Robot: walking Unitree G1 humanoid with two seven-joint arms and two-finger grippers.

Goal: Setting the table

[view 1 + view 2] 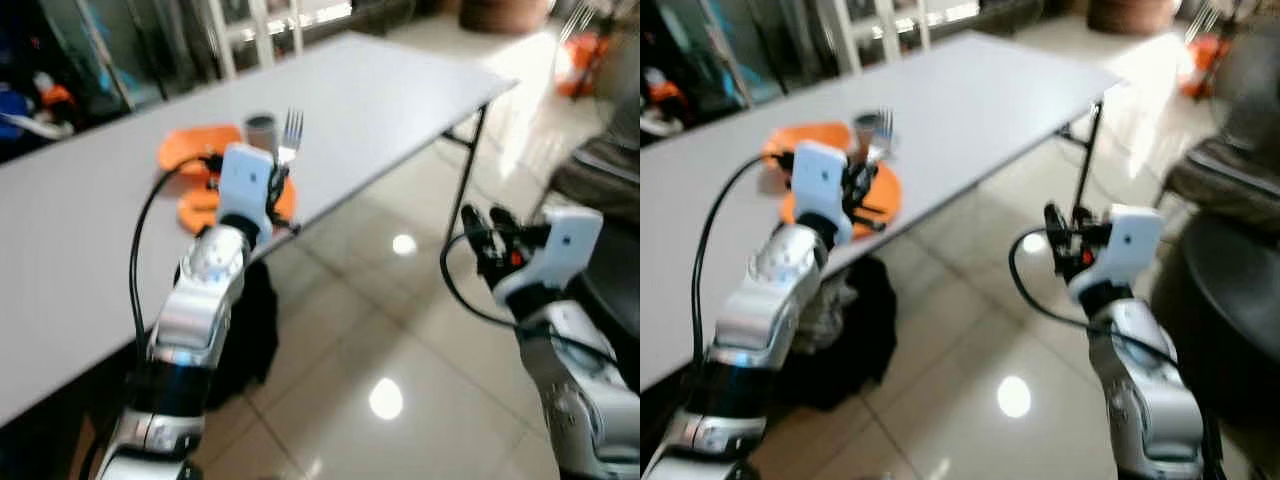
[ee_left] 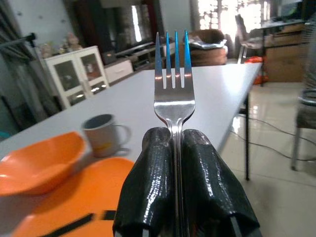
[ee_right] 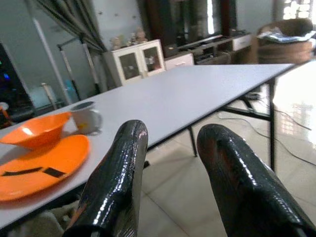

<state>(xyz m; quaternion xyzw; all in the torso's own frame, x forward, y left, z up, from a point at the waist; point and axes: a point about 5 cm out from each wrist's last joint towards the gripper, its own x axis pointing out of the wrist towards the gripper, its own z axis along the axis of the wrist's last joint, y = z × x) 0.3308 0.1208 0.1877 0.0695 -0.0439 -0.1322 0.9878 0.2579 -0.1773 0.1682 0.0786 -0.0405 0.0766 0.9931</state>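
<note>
My left pincer (image 2: 180, 168) clamps the handle of a shiny silver metal fork (image 2: 174, 79), tines forward, above the near edge of the long white worktop (image 1: 400, 90); just beyond it sit a flat orange plate (image 2: 74, 197), an orange bowl (image 2: 39, 163) and a grey mug (image 2: 101, 133); my right pincer (image 3: 173, 163) hangs parted and empty over the glossy tiled floor (image 1: 400, 330), well apart from the worktop.

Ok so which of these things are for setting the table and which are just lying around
For the job: fork in the left tool, orange plate, orange bowl, mug, table.

Lying about: black bundle on the floor, white cabinet.
</note>
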